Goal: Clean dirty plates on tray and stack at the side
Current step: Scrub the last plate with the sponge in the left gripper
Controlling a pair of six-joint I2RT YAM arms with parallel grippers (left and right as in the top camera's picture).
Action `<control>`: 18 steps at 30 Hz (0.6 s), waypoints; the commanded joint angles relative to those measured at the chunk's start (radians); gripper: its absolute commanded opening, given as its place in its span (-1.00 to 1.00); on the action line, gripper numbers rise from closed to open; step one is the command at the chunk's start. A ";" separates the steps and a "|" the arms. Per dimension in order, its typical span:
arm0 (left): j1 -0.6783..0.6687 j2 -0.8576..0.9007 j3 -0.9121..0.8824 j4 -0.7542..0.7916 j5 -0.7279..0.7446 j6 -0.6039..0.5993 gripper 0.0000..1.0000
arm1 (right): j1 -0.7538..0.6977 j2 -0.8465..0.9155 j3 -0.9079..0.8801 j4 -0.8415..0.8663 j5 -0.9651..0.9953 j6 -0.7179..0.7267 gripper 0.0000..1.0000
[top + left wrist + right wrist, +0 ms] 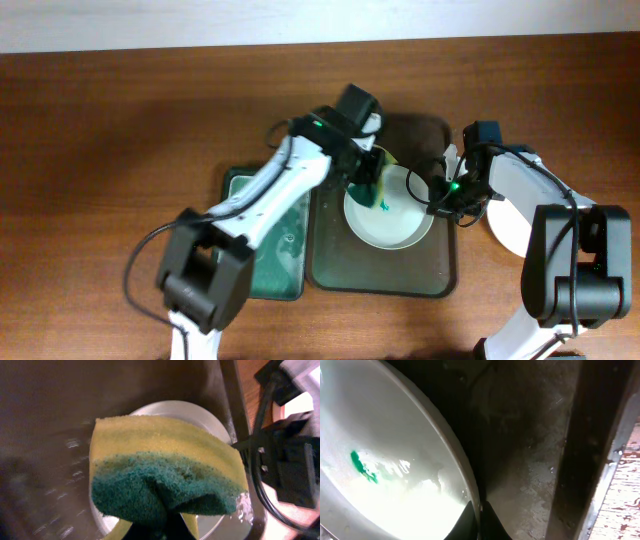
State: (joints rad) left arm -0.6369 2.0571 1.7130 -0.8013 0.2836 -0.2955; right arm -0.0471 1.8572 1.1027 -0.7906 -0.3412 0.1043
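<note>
The right gripper [480,520] is clamped on the right rim of a white plate [395,460], which sits on the dark tray [520,460] and has a teal smear [362,466] near its middle. The left gripper [161,529] pinches a yellow-and-green sponge [165,470] over the plate's left side; contact cannot be told. A green tub [280,270] sits just left of the tray, and a second plate [508,228] lies on the table [120,120] to its right.
</note>
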 commanded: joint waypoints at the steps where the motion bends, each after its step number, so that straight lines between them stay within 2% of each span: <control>1: -0.039 0.190 0.009 0.131 0.207 -0.079 -1.00 | 0.002 0.014 -0.007 -0.002 -0.019 0.000 -0.91; 3: -0.061 0.290 0.009 0.195 0.335 -0.086 -1.00 | 0.002 0.014 -0.007 -0.002 -0.019 0.000 -0.91; 4: -0.066 0.314 0.009 0.186 0.349 -0.085 -1.00 | 0.002 0.014 -0.007 -0.002 -0.019 0.000 -0.92; 5: -0.065 0.316 0.009 0.137 0.249 -0.086 -1.00 | 0.002 0.014 -0.007 -0.002 -0.019 0.001 -0.92; 8: -0.042 0.315 0.073 -0.102 -0.228 -0.164 -1.00 | 0.002 0.014 -0.007 -0.003 -0.018 0.001 -0.92; 11: -0.032 0.315 0.178 -0.288 -0.522 -0.164 -1.00 | 0.002 0.014 -0.007 -0.005 -0.014 0.005 -0.91; 12: -0.032 0.315 0.179 -0.293 -0.543 -0.164 -1.00 | 0.002 0.014 -0.007 -0.005 -0.014 0.008 -0.91; 15: -0.024 0.317 0.178 -0.273 -0.521 -0.175 -1.00 | 0.002 0.014 -0.007 -0.005 -0.014 0.008 -0.92; 17: -0.031 0.318 0.178 -0.159 -0.145 -0.090 -1.00 | 0.002 0.014 -0.007 -0.005 -0.014 0.008 -0.91; 18: -0.044 0.318 0.177 -0.117 0.108 -0.055 -1.00 | 0.002 0.014 -0.007 -0.005 -0.015 0.008 -0.92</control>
State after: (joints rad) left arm -0.6884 2.3314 1.8954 -0.9878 0.0380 -0.4229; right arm -0.0441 1.8683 1.1023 -0.7868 -0.3824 0.1055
